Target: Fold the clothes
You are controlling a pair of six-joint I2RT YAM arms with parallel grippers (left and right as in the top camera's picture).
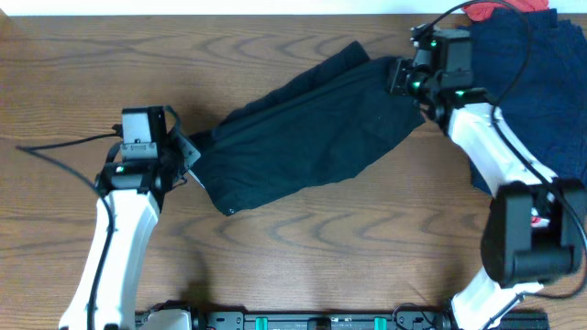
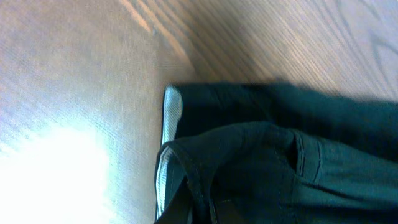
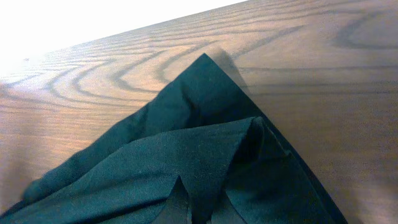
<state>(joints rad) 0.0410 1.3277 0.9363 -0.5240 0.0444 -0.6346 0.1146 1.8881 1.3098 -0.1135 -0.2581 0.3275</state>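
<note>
My left gripper [image 1: 190,167] is pinched tight on the waistband end of the black shorts [image 1: 312,128], with the grey-white lining [image 2: 169,124] showing. The shorts are held stretched diagonally above the middle of the wooden table [image 1: 321,266]. Farther off, my right gripper [image 1: 396,77] is clamped on their opposite end, beside a navy pile [image 1: 541,82].

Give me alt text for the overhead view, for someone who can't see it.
A pair of black shorts is held stretched diagonally above a wooden table, the left claw gripping its lower-left end and the right claw its upper-right end. Navy garments and a red-orange garment sit at the table's far right.
</note>
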